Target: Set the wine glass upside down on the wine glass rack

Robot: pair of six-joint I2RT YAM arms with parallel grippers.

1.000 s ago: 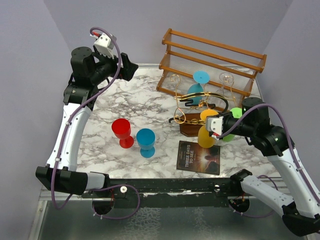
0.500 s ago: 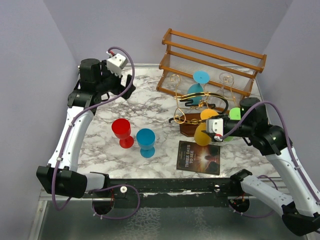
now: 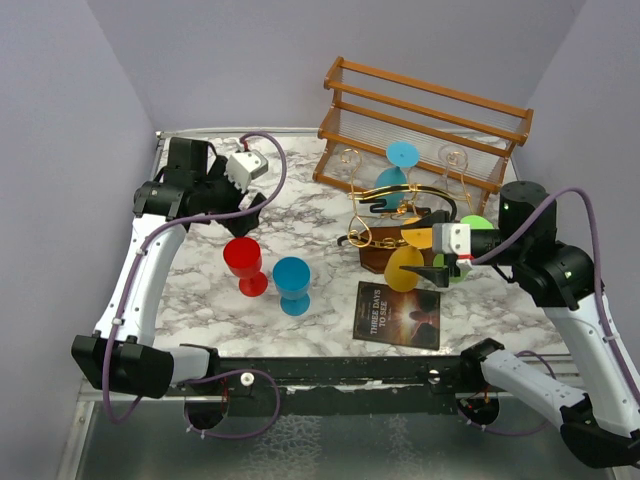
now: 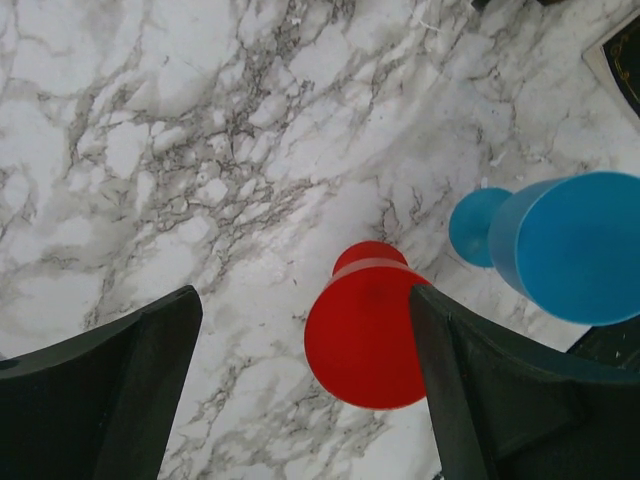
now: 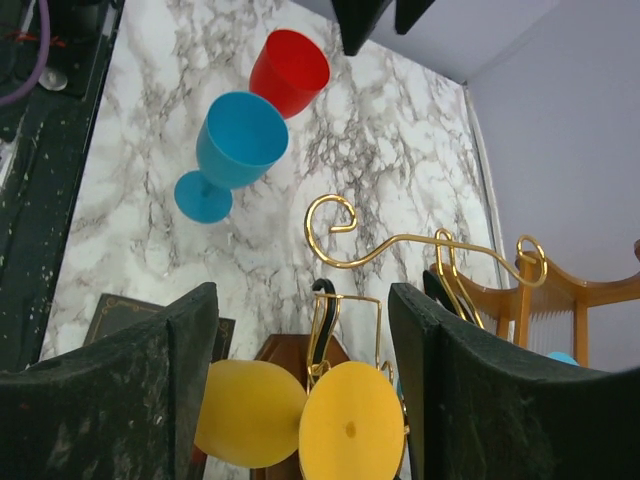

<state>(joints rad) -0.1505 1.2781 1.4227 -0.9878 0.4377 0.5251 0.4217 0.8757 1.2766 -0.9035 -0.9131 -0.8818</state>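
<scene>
A yellow wine glass [image 3: 405, 268] hangs upside down on the gold wire rack [image 3: 385, 215], which stands on a dark brown base; both show in the right wrist view, the glass [image 5: 250, 415] and the rack [image 5: 400, 240]. My right gripper [image 3: 430, 252] is open and empty just right of the glass, its fingers [image 5: 120, 390] on either side and not touching it. My left gripper [image 3: 235, 198] is open above an upright red glass [image 4: 368, 335], which stands next to an upright blue glass [image 4: 580, 255].
A teal glass [image 3: 400, 165] and a green glass [image 3: 470, 228] also hang on the wire rack. A large orange-brown slatted shelf [image 3: 425, 120] stands behind it. A dark book [image 3: 398, 313] lies at the front. The red glass [image 3: 243, 262] and the blue glass [image 3: 292, 283] stand mid-table.
My left arm has swung down from the far left corner to above the red glass. My right gripper has opened wider; the yellow glass stays on the rack.
</scene>
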